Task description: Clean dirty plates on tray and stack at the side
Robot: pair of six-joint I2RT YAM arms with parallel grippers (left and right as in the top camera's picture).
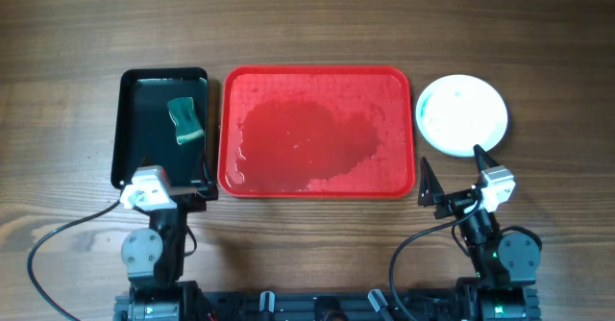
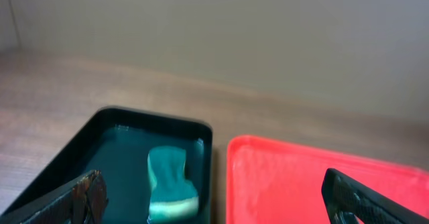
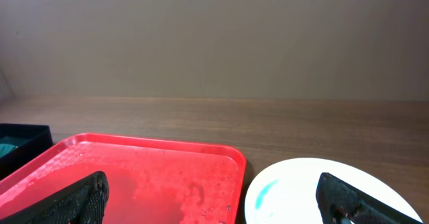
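Beside the wet red tray (image 1: pixel 317 79) the plates (image 1: pixel 461 114) sit piled, so the job looks done; the left tool (image 2: pixel 218 200) and right tool (image 3: pixel 214 200) are open and empty.

Left arm (image 1: pixel 159 227), right arm (image 1: pixel 480 227) (jaws wide)

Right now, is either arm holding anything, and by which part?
Nothing is held. The left gripper and right gripper are open, fingers empty; the plates lie untouched beside the tray, the sponge in the black tray.

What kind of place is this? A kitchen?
Probably a dish-washing practice table, not a real kitchen: a wet red tray, a sponge in a black tray, and plates alongside.
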